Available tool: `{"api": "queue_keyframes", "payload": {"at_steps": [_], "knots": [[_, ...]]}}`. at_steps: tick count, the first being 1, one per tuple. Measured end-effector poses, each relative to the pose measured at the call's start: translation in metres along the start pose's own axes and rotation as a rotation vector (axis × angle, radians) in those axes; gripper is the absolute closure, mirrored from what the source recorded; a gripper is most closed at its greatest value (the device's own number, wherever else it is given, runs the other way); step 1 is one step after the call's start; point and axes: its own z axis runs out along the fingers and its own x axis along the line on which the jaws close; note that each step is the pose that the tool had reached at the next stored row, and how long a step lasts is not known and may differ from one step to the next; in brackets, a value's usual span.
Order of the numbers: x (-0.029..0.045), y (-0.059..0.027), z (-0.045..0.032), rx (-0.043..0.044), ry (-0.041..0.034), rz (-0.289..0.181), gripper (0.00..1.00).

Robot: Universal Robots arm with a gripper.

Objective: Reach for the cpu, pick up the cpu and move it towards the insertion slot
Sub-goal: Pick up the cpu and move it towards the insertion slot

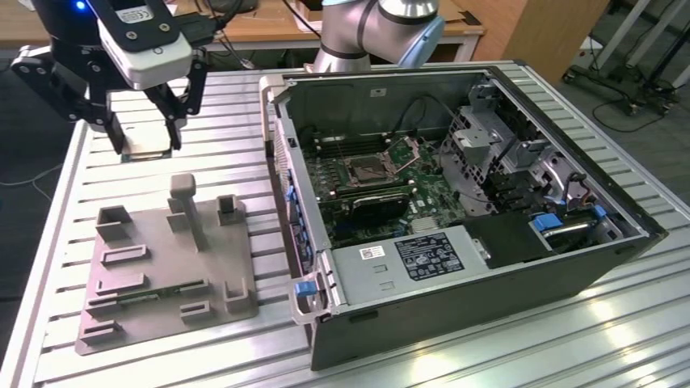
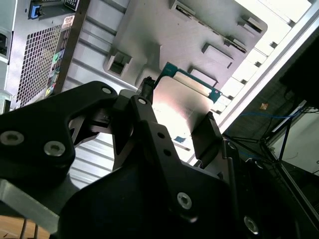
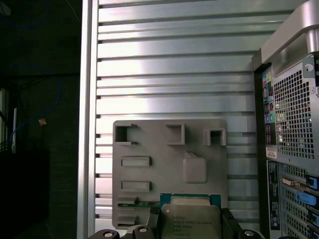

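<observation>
Your gripper (image 1: 145, 144) is clamped on the cpu (image 1: 145, 149), gripping it by opposite edges. It hangs above the slatted table (image 1: 65, 242) at the exterior view's far left, beyond the grey fixture (image 1: 161, 267). You're in the carry step. The insertion slot (image 1: 369, 168) lies well to the right inside the open case (image 1: 283, 162), so I'd judge the carry calls for height over the case's left wall.
</observation>
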Motion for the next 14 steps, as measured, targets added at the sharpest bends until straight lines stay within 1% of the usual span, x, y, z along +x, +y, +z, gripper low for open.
{"api": "queue_keyframes", "payload": {"at_steps": [14], "knots": [[-0.0045,0.0001,0.0000,0.0000,0.0000,0.000,0.45]]}}
